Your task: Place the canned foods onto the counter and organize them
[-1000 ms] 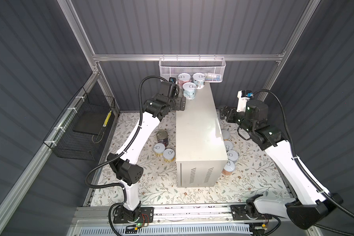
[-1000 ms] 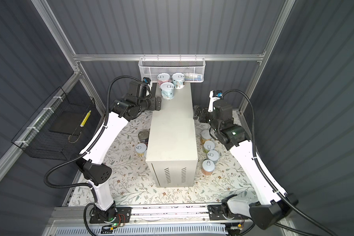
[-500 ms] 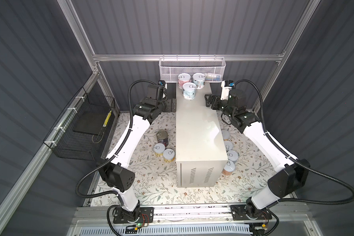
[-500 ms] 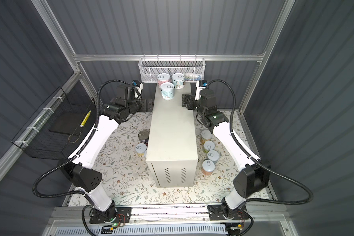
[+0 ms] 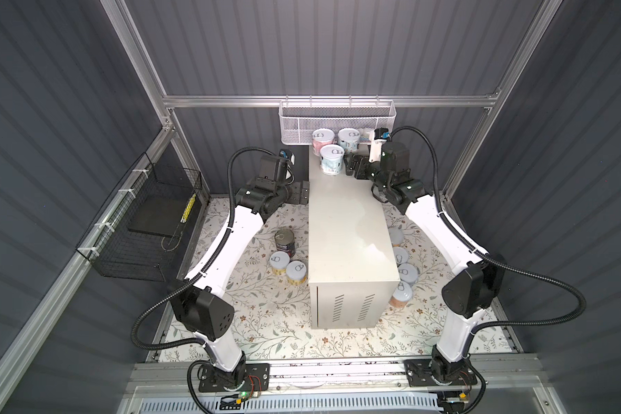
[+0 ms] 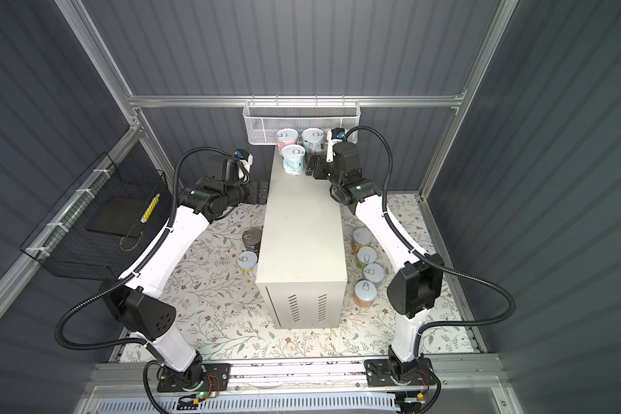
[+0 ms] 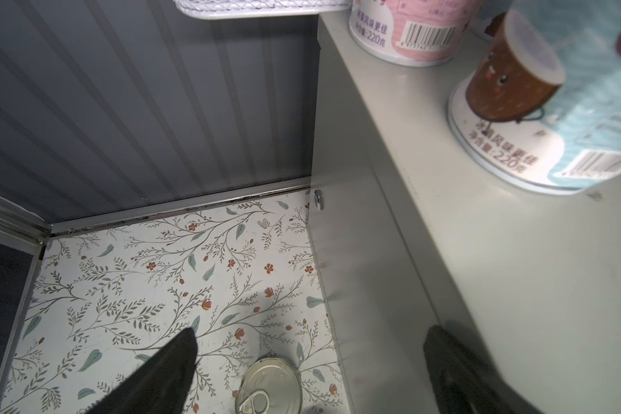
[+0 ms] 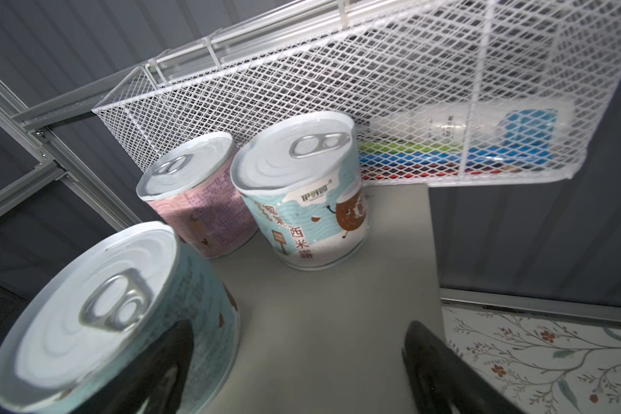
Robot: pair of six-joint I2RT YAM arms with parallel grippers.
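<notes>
Right gripper [image 5: 352, 168] gapes beside front blue can [image 5: 332, 161] on counter [image 5: 348, 229]

My two top views hang high over the near end, looking down and toward the back wall [image 5: 319, 46]. They are nearly one picture, taking in the whole cabinet [image 5: 348, 222] and floor mat [image 5: 266, 315]. My left wrist camera sits close beside the cabinet's far end, facing down along its side to the mat. My right wrist camera sits close over that end, facing the mesh basket [image 8: 337, 89]. All four views share the pink can [image 8: 198, 208] there.
</notes>
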